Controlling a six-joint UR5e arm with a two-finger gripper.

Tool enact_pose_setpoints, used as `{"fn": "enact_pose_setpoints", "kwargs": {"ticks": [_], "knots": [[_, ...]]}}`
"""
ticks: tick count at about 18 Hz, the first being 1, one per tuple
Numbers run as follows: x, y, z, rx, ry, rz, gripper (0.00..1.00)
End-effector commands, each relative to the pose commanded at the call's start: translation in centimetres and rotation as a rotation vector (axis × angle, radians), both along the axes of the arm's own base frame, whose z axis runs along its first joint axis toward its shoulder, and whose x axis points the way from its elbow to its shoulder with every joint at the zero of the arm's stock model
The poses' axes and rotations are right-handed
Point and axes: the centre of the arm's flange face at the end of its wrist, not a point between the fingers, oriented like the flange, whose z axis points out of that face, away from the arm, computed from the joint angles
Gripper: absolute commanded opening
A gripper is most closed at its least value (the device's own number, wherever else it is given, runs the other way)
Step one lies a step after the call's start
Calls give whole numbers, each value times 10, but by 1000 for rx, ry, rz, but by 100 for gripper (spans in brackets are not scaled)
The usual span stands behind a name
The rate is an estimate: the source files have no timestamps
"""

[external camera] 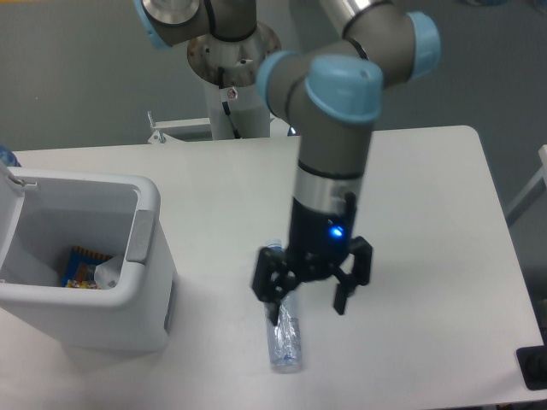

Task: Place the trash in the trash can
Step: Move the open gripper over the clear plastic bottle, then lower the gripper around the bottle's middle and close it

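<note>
Clearly the gripper [308, 298] hung spread wide and empty over the table [427, 222], its nearer finger over the upper part of the crushed bottle [285, 335], which lay flat below and toward the front edge. The trash can [128, 299] stood well off to the gripper's side with its lid up, the white wrapper [106, 272] already inside beside a snack packet [82, 266]. Closing off-centre could have squirted the slick, flattened plastic sideways, or pinched only the capped end and let it swing loose.

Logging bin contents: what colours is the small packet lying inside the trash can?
Orange and blue, lying in the white trash can: snack packet, camera view.
</note>
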Motion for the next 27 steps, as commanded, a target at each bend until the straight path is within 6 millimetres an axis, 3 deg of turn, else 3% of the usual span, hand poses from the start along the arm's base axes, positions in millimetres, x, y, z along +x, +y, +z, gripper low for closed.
{"fn": "enact_pose_setpoints", "kwargs": {"ticks": [5,11,15,18,27], "knots": [[-10,10,-37,-49,-13,-1,100],[-4,20,-70,-51,-27,-14,100],[4,33,-96,-99,-31,-47,100],[23,53,-114,-144,-12,-126,100],[33,58,-141,-280,-113,-276,100]]}}
